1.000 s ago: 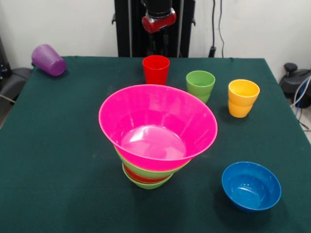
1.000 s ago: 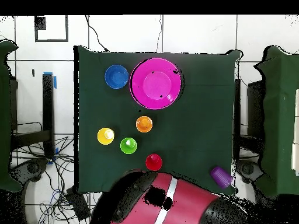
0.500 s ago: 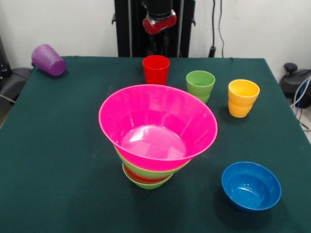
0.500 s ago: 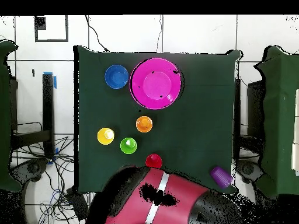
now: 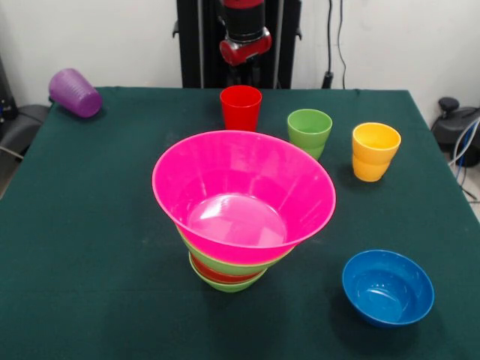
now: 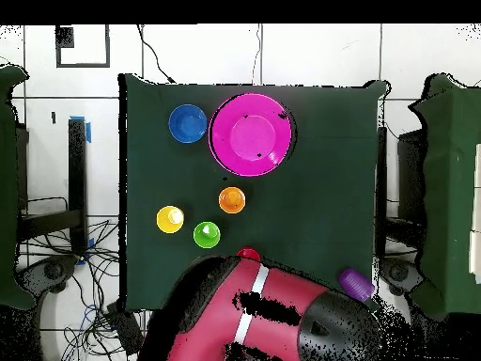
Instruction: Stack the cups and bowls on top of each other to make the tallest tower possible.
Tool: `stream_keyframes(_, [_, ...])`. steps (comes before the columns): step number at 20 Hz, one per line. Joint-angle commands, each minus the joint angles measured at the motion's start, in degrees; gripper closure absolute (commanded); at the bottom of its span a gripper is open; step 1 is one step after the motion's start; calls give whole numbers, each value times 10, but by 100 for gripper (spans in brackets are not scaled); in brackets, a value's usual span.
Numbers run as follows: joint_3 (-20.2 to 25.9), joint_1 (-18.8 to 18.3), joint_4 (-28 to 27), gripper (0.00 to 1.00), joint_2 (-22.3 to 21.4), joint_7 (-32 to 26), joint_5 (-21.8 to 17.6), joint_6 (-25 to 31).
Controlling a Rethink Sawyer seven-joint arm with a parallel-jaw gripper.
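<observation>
While the arm hangs at the counter's (image 5: 90,225) far edge, the tower (image 5: 241,210) stands mid-counter, well apart from the end effector (image 5: 244,46).
End effector above and behind the red cup (image 5: 241,107); spread open. Pink bowl (image 6: 249,134) tops the tower. Blue bowl (image 5: 387,287) sits apart; green cup (image 5: 309,131) and yellow cup (image 5: 374,151) upright; purple cup (image 5: 74,92) on its side at a far corner.

text: none readable | labels, brands, numbers, signs: none legible in either view
</observation>
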Motion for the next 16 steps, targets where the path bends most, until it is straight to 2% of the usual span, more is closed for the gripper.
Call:
stream_keyframes(1, [34, 19, -99, 0, 40, 81, 49, -33])
stream_keyframes(12, [43, 16, -103, 0, 26, 77, 37, -11])
stream_keyframes(16, [39, 17, -108, 0, 33, 75, 38, -19])
